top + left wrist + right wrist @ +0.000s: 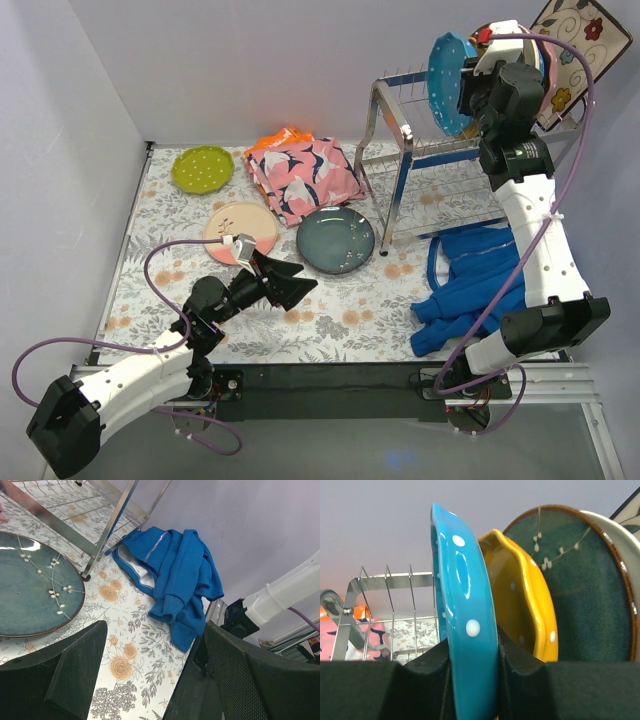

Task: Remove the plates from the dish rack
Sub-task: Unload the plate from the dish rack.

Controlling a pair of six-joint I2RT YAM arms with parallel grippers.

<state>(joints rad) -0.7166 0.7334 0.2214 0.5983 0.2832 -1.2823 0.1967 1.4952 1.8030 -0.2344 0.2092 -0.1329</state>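
Observation:
My right gripper (pixel 468 90) (pixel 472 680) is shut on the rim of a blue dotted plate (pixel 447 85) (pixel 465 605), which stands on edge at the top of the chrome dish rack (pixel 400 150). Behind it in the rack stand a yellow dotted plate (pixel 520 595), a dark teal plate (pixel 580 590) and a cream plate (pixel 625 555). A square floral plate (pixel 582 45) leans at the far right. On the table lie a lime plate (pixel 203 168), a cream-pink plate (pixel 240 228) and a dark teal plate (pixel 335 240) (pixel 30 590). My left gripper (pixel 290 278) (pixel 155 630) hovers open and holds nothing, just in front of that teal plate.
A pink bird-print cloth (pixel 303 178) lies between the lime plate and the rack. A blue garment (pixel 470 280) (pixel 175 580) is heaped beside the right arm, by the rack's front leg (pixel 107 530). White walls close the left and back sides.

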